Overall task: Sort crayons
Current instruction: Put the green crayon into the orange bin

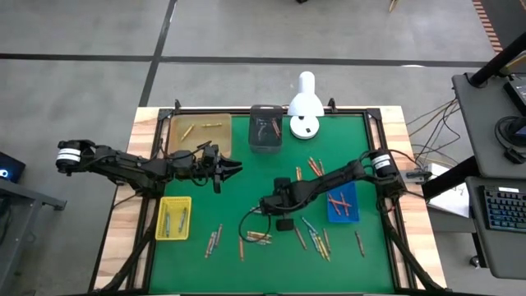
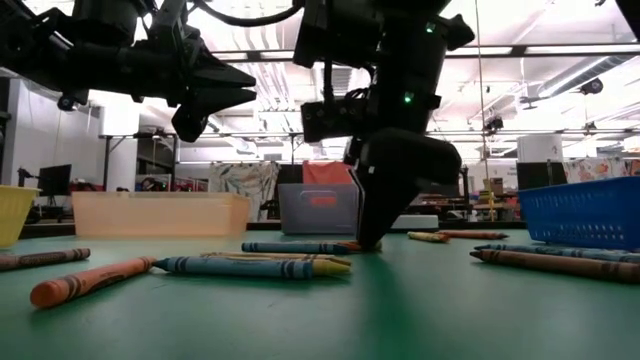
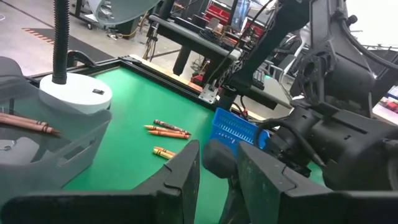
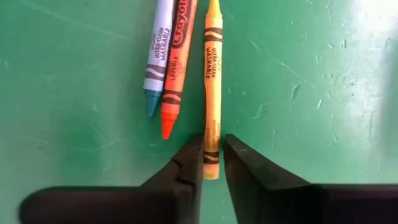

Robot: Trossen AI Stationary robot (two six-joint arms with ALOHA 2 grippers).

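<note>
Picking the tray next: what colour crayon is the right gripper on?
Yellow crayon, clearest in the right wrist view.

Views: high, straight down over whole worktop (image 1: 246, 140); low, level at worktop height facing room; wrists, close past own fingers (image 4: 186, 168); all share the green surface.
</note>
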